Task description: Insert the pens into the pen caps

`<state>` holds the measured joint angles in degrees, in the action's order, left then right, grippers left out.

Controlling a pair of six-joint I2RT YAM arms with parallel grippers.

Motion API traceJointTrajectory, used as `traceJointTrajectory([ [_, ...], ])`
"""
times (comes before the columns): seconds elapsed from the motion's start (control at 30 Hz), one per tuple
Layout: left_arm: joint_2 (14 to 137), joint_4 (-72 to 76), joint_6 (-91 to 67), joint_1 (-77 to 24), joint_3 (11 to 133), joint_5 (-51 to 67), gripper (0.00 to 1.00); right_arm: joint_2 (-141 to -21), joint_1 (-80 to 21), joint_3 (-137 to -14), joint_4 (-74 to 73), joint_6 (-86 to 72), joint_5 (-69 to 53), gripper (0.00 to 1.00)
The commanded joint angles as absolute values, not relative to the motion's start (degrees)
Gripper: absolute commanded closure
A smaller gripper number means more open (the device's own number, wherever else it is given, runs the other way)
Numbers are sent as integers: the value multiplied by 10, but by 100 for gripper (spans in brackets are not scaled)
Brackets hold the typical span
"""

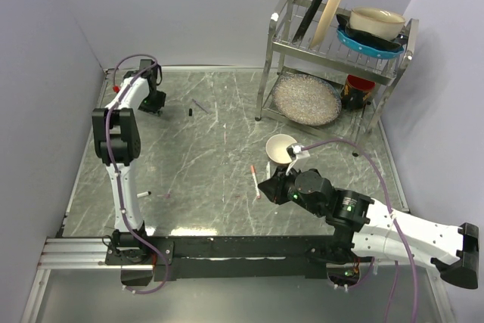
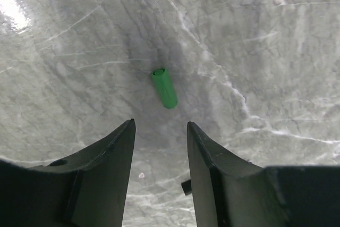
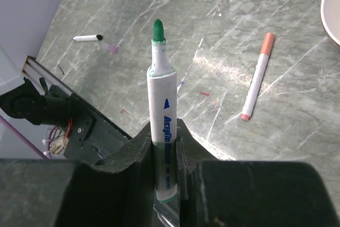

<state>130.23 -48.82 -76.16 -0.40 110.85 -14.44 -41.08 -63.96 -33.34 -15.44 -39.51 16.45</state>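
At the far left of the table, the left gripper is held low over the marble with its jaws about half open and nothing between them. The green cap lies on its side just ahead of the gap, touched by neither finger. Nearer the front edge, the right gripper is clamped on the lower barrel of the green pen, which is held upright between the fingers with its bare green tip pointing away from the wrist. The task is judged to be at its opening stage: one pen is in hand and its matching cap is lined up for a grasp but not yet lifted. The two are well apart, towards opposite sides of the table. The orange-ended pen lies flat just beside the right gripper and near the bowl; whether its orange end is a cap cannot be told. The black-tipped pen lies uncapped beside the left arm, with a small pinkish cap near it. A black cap and a thin purplish pen rest close together toward the back, not far from the left gripper. As judged, nearly everything is left. The green cap is to be picked up, brought to the green tip and pressed on, and the other pens on the table are then to be matched with their caps.
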Motion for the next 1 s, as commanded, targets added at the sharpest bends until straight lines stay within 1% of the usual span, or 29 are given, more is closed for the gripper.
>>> traceJointTrajectory([
  [0.0, 1323, -496, -761, 12, 1144, -147, 52, -400, -637, -332, -148, -395, 180, 100],
  [0.43, 1347, -501, -756, 28, 1144, -150, 56, -400, -637, -337, -149, -396, 187, 100],
  [0.53, 1347, -490, -746, 29, 1136, -132, 60, -403, -637, -337, -146, -398, 187, 100],
  [0.67, 1349, -468, -723, 29, 1127, -90, 72, -407, -637, -338, -147, -400, 187, 100],
  [0.83, 1354, -472, -715, 28, 1122, -72, 74, -405, -637, -343, -153, -400, 184, 100],
  [0.9, 1354, -475, -707, 28, 1114, -71, 78, -400, -637, -343, -156, -402, 186, 100],
  [0.93, 1352, -477, -703, 28, 1111, -69, 81, -399, -637, -343, -158, -403, 188, 100],
  [0.97, 1351, -482, -695, 28, 1107, -69, 88, -397, -637, -341, -159, -403, 189, 100],
])
